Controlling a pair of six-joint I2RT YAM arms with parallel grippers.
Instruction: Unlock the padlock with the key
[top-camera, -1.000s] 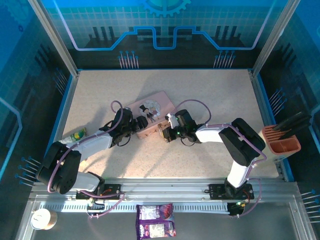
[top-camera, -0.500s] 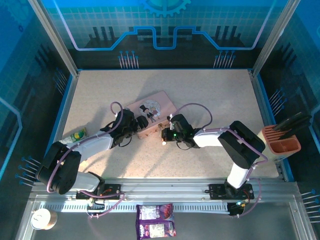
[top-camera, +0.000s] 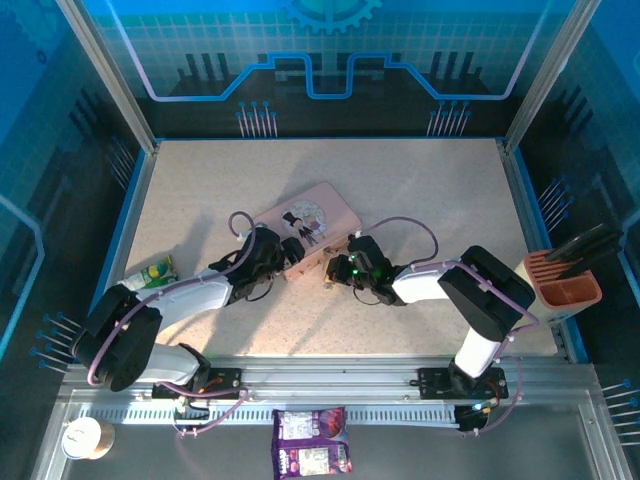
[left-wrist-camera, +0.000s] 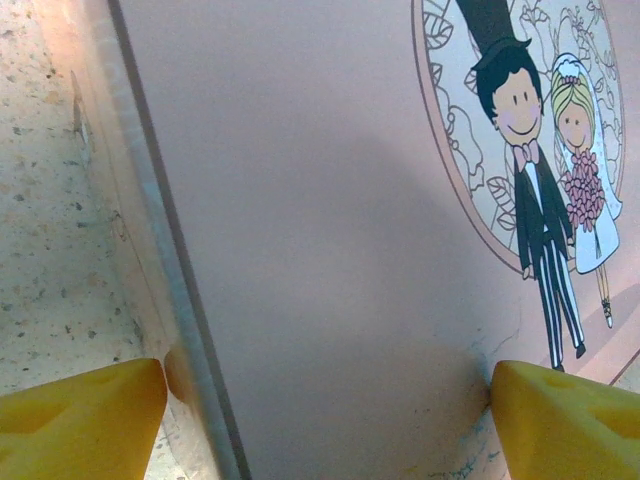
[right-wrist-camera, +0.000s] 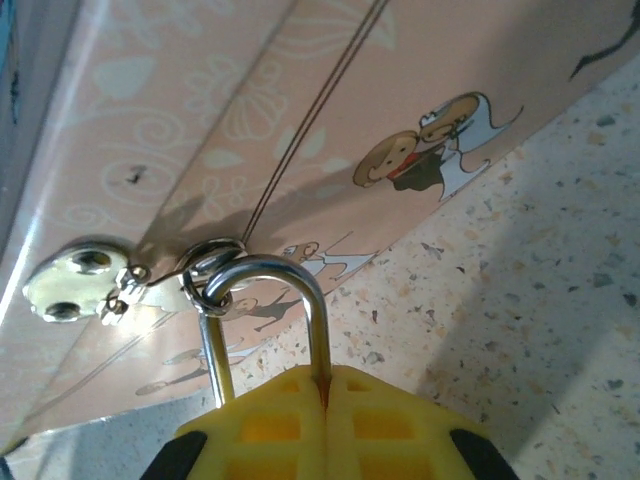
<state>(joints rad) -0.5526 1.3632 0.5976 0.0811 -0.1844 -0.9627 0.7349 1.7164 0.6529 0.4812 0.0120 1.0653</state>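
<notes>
Top external view: we see the pink tin (top-camera: 315, 212) lying slantwise near the middle of the table (top-camera: 430, 180), its long axis running from 8 to 2 o'clock. The left gripper (top-camera: 290, 255) meets it at its 8 o'clock end, and the right gripper (top-camera: 330, 272) sits at the tin's 5 o'clock edge.

In the left wrist view the yellow fingers (left-wrist-camera: 85, 410) are spread wide over the tin's lid, not clasping it.

In the right wrist view the fingers (right-wrist-camera: 270, 430) are pressed together, and the padlock (right-wrist-camera: 314, 318) is right at their tips. Its silver shackle rises toward 12 o'clock, hooked through the loop of the tin's metal clasp (right-wrist-camera: 70, 285) at 10 o'clock. The shackle's right leg runs into the seam between the fingertips. We cannot tell whether they pinch it, and the lock's body is hidden under them.
</notes>
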